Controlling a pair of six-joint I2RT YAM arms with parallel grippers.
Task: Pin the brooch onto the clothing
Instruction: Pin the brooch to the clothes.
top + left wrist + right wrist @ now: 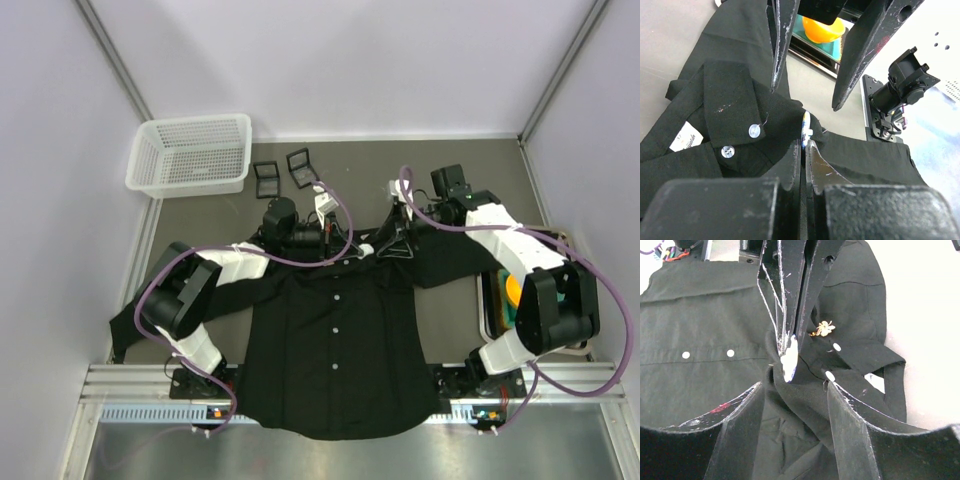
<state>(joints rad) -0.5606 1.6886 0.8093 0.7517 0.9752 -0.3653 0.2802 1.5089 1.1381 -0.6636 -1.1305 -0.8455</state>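
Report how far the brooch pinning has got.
Done: the shirt lies spread out, and a gold brooch sits by its collar, fastened or not unclear. In hand: the left tool is shut on a white badge at a raised fold, right tool open around it. Left: fastening it.

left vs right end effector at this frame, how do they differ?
Left end effector is shut, pinching a small white piece; right end effector is open, jaws astride a raised shirt fold. Left reaches in from the left side, right from the right. Both meet at the collar.
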